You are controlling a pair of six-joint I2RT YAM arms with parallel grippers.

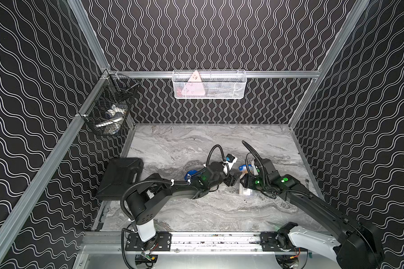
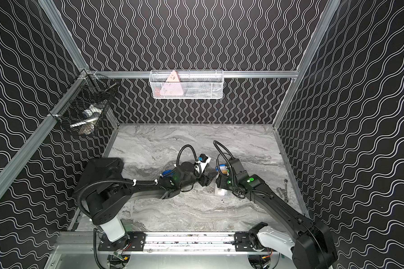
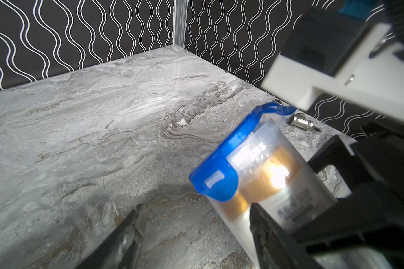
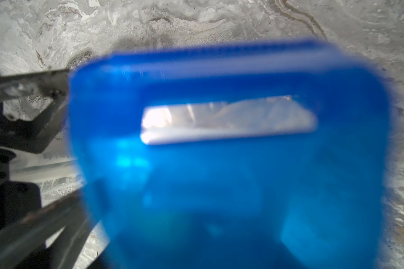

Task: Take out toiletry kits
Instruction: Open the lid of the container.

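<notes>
**A:** Toiletry kit 1 (image 3: 266,177): where is it?

**B:** Tilted over the middle of the marble table (image 1: 196,214). Its blue lid (image 3: 219,167) sits close up to the right gripper (image 1: 246,182), which looks clamped on the clear cup's body.

**A:** And the left gripper (image 3: 196,209)?

**B:** Part open, gripping nothing. 1 of its fingers (image 3: 271,235) stands just in front of the cup wall; touching or not, I cannot tell.

**A:** Toiletry kit 2 (image 1: 191,173)?

**B:** Only a blue patch on the table behind the left arm (image 1: 180,188), between kit 1 and the black hard case (image 1: 119,179).

**A:** Which step is this?

**B:** My reading is that both kits are out and only the right gripper has kit 1. Next, the left arm should move in and close on kit 1. Then the right can let go, leaving the cup to the left.

**A:** What can't you make out?

**B:** The right wrist view is almost all blurred lid. In both top views the right jaws hide under the wrist and cables. The contents show only as amber and white shapes. Whether the cup's base touches the table is unclear, and so is whether the case is open.
</notes>
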